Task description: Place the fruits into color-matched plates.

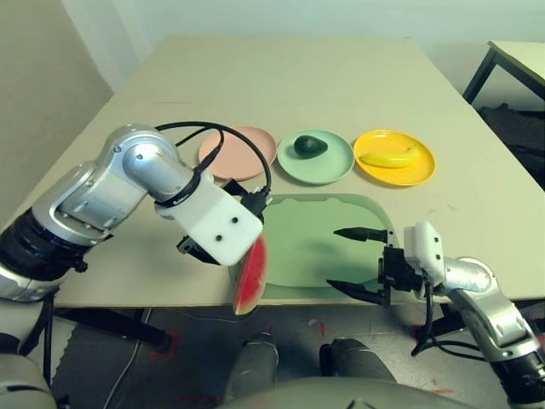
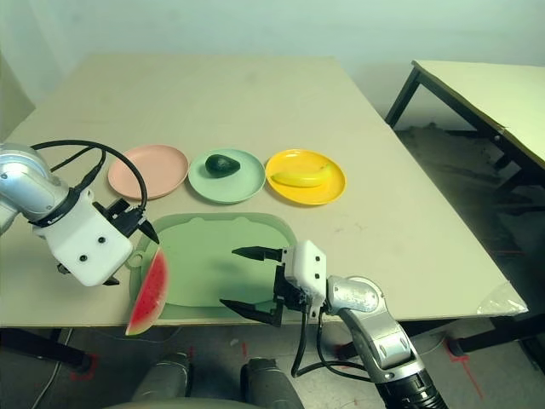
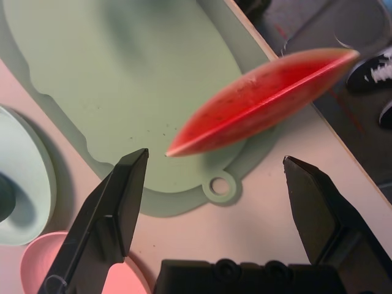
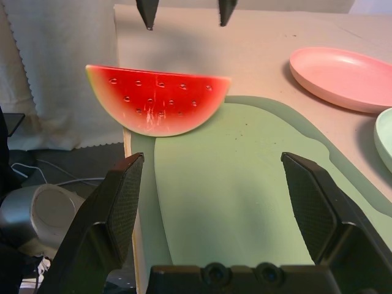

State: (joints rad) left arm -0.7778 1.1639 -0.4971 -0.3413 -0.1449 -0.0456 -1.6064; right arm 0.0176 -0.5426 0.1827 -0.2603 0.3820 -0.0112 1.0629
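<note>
Avocado (image 1: 311, 146) on green plate (image 1: 336, 169), banana (image 1: 390, 157) on yellow plate (image 1: 422, 169); watermelon (image 1: 250, 275) at tabletop (image 1: 281, 77) edge, pink plate (image 1: 251, 149) empty, both hands (image 3: 214, 177) (image 1: 356, 264) wide open, holding nothing.

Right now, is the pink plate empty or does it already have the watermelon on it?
Empty. The pink plate is bare; the watermelon wedge overhangs the table's near edge, beside the open left gripper.

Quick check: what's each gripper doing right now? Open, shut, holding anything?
Left gripper: open, holding nothing; the watermelon wedge is beyond its fingertips, not gripped.
Right gripper: open, empty.
</note>
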